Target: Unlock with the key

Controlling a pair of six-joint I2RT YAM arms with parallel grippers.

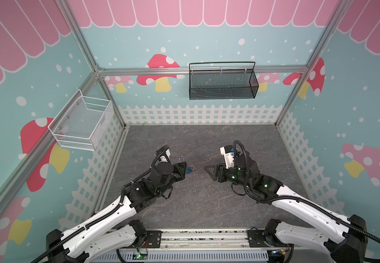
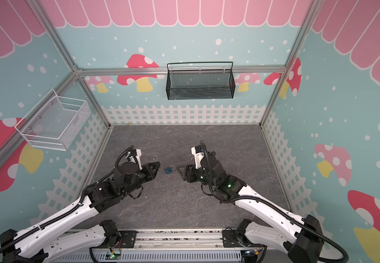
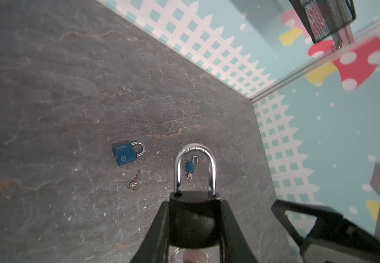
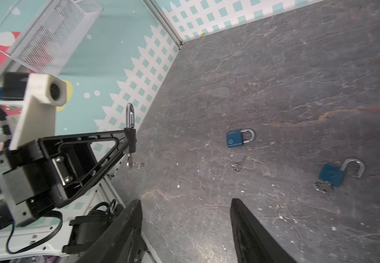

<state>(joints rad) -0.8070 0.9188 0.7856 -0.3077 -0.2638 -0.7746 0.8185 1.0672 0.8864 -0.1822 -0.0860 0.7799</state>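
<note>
Your left gripper [image 3: 194, 205], low middle of frame, squeezes black padlock [image 3: 193, 220], key [image 3: 194, 256] stuck underneath. Right gripper [image 4: 184, 200] spread wide, holding nothing. Likely next: pinch key, turn.

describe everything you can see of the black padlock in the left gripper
The black padlock has a matte dark body with a rounded lower end and a shiny silver shackle. It is clamped by its sides between the fingers of the left gripper and held upright above the table. One shackle leg seems lifted just out of its hole, so it looks unlocked. A key on a ring hangs from its underside.
</note>
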